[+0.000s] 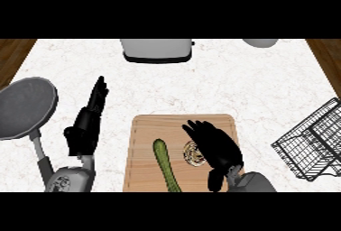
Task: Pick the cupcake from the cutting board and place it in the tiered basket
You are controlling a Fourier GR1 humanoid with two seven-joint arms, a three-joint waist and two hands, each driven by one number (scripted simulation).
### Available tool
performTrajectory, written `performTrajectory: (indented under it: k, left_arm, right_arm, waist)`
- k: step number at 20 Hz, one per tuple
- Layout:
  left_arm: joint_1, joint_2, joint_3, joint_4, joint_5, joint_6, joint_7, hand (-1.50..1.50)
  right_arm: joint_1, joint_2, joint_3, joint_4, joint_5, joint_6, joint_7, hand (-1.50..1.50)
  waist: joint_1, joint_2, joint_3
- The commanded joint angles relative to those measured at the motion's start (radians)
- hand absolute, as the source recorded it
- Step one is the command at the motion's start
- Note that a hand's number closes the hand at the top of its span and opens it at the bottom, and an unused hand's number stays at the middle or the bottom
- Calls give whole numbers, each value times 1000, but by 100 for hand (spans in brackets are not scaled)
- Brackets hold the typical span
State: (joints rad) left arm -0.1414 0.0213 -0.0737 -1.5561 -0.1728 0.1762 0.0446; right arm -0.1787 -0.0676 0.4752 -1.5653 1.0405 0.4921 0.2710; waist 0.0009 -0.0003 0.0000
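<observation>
My right hand was over the board, low in the view. My fingers were straight and a little apart, pointing up and to the left. They held nothing. The cupcake sat on the board, just under the left edge of that hand. My hand hid its right side, so I only saw part of it. I could not tell if my hand touched it.

A long green cucumber lay on the board too, just to the left of the cupcake. It ran down to the bottom edge of the view. It was close to the cupcake but not touching it.

The basket was made of dark wire. It stood on the counter at the right edge, well apart from the board. White counter lay between the board and the basket, with nothing on it.

My left hand was left of the board, fingers up and straight, resting. A grey pan lay further left, with its handle pointing down. A toaster stood at the top, far from the board. A white thing showed at the top right, but I saw too little of it to name it.
</observation>
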Motion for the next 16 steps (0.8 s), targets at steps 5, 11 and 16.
performTrajectory:
  k: [5, 11, 16]
  left_arm:
    - [-51, 17, 40, 38, 25, -38, -14, 0]
    - [-24, 12, 36, 44, 17, -26, -23, 0]
    - [3, -10, -31, -56, -23, 7, 61, 0]
  right_arm:
    - [47, 43, 26, 90, 41, -80, -49, -150]
    - [58, 60, -12, 152, 47, -220, -97, 150]
    - [8, -9, 31, 183, 134, -360, -153, 150]
  waist:
    - [-1, 0, 0]
    - [-1, 1, 0]
    - [1, -1, 0]
